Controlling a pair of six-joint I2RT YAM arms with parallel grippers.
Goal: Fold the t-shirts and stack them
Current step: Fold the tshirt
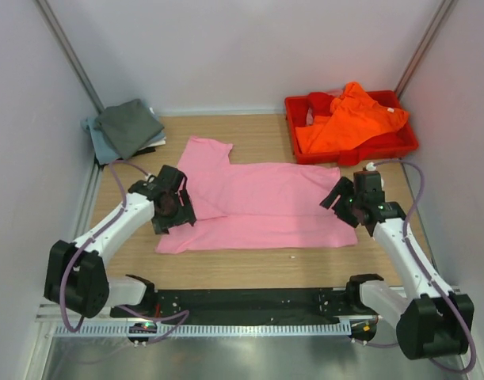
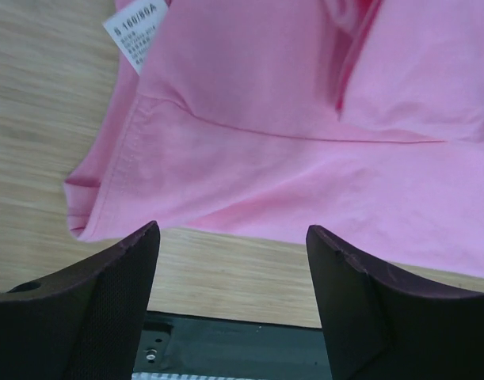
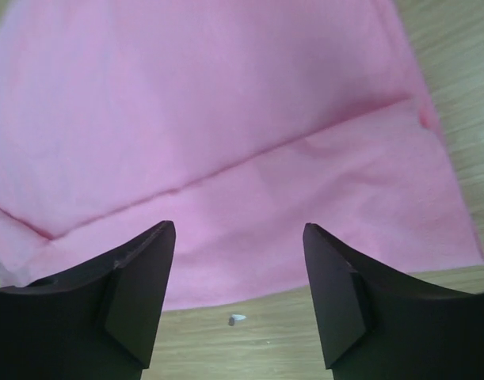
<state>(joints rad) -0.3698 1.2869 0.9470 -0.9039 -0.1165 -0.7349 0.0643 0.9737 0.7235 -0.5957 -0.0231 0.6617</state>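
The light pink t-shirt (image 1: 257,202) lies flat on the wooden table, its near half folded over lengthwise; it also shows in the left wrist view (image 2: 305,119) and the right wrist view (image 3: 226,119). My left gripper (image 1: 172,207) hovers open over the shirt's left end, nothing between its fingers (image 2: 123,301). My right gripper (image 1: 348,204) hovers open over the shirt's right end, also empty. The bright orange t-shirt (image 1: 348,119) lies crumpled in the red tray (image 1: 404,146). The dark grey t-shirt (image 1: 131,125) lies folded on the pale blue-grey one (image 1: 95,138) at the back left.
White walls close in the table on three sides. A black rail (image 1: 249,302) runs along the near edge between the arm bases. A white size label (image 2: 135,32) sticks out at the shirt's collar. A small white scrap (image 3: 237,319) lies on the wood.
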